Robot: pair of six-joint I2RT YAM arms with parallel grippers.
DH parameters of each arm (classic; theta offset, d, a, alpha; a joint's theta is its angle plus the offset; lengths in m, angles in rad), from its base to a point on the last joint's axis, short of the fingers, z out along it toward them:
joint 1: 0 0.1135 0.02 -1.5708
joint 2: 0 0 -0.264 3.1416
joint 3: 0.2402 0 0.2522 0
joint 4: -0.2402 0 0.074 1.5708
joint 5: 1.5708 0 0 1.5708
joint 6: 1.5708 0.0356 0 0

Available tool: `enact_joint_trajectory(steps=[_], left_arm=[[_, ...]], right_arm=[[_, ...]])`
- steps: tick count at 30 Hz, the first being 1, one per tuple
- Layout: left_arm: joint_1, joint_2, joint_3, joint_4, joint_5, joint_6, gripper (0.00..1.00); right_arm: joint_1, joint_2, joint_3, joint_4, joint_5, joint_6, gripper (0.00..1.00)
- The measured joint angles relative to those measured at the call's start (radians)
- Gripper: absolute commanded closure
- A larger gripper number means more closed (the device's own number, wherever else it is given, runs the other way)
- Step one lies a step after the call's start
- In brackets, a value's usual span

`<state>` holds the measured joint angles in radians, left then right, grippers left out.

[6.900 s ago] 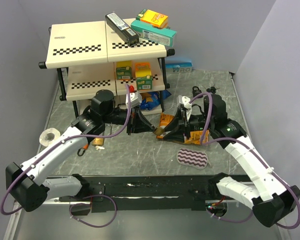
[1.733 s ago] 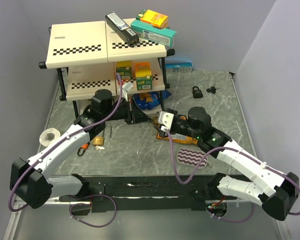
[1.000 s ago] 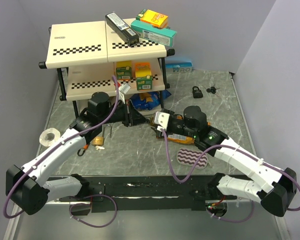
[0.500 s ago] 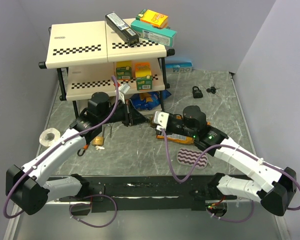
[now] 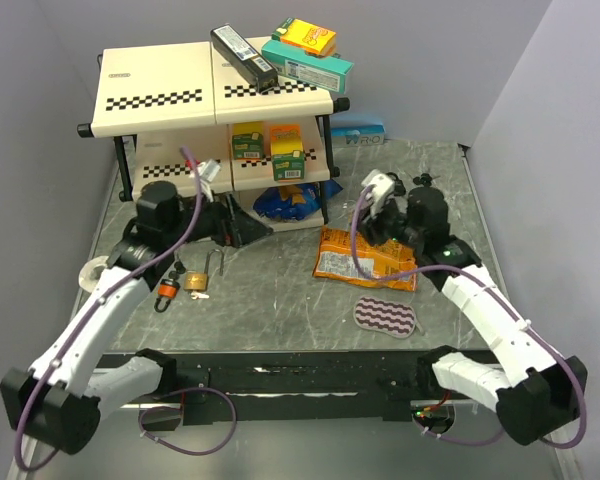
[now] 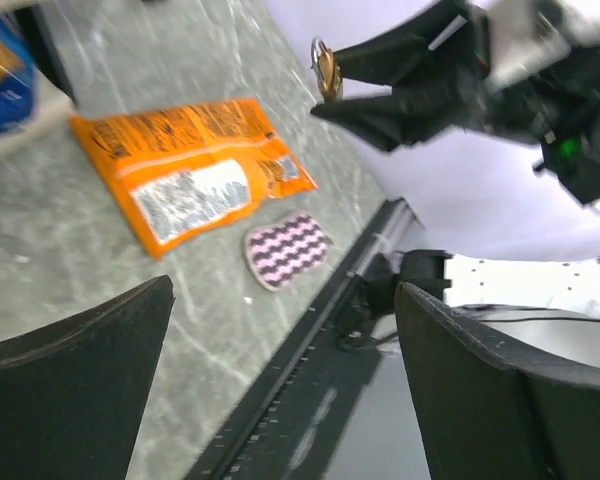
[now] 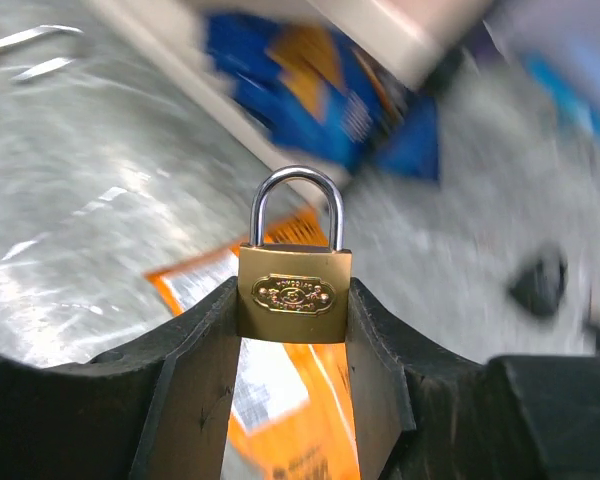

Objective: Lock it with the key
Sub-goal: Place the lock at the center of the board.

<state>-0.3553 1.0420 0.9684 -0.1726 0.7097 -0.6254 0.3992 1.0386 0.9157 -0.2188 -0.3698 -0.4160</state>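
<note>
Right gripper (image 7: pixel 295 312): clamped on brass padlock (image 7: pixel 295 292), centre frame, shackle up, long axis vertical. Left gripper (image 6: pixel 285 340): jaws apart, empty; padlock lies upper centre of its view, well apart.

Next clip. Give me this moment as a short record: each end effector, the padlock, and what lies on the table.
Right end effector: closed on the brass padlock, held off the table
Brass padlock: upright between the fingers, shackle looks closed
Left end effector: open, empty
Key: none visible in either end effector
On the table: orange snack bag, pink wavy pad, second brass padlock near the left arm
Back left: three-tier shelf
</note>
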Motion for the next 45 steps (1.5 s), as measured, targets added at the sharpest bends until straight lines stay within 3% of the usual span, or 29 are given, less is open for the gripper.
enact_joint_trajectory(steps=[4,8,13,19,32,38,45], left_arm=[[0.078,-0.074,0.002,-0.053,-0.005,0.065,0.04],[0.209,-0.077,0.003,-0.097,-0.027,0.109,0.04],[0.363,-0.043,0.017,-0.176,-0.063,0.175,0.04],[0.567,-0.037,0.038,-0.275,-0.070,0.235,0.04],[0.658,-0.105,0.042,-0.412,-0.072,0.281,0.04],[0.679,-0.103,0.042,-0.418,-0.071,0.284,0.04],[0.689,-0.102,0.042,-0.417,-0.071,0.284,0.04]], right_arm=[[-0.171,0.045,0.001,-0.030,-0.016,0.097,1.00],[-0.274,0.241,0.080,-0.057,-0.015,0.167,1.00],[-0.293,0.563,0.280,-0.078,-0.001,0.225,1.00],[-0.293,0.813,0.500,-0.100,0.024,0.276,1.00],[-0.294,1.214,0.987,-0.244,0.047,0.379,0.95],[-0.293,1.247,1.052,-0.318,0.059,0.399,0.94],[-0.274,1.279,1.106,-0.423,0.143,0.437,1.00]])
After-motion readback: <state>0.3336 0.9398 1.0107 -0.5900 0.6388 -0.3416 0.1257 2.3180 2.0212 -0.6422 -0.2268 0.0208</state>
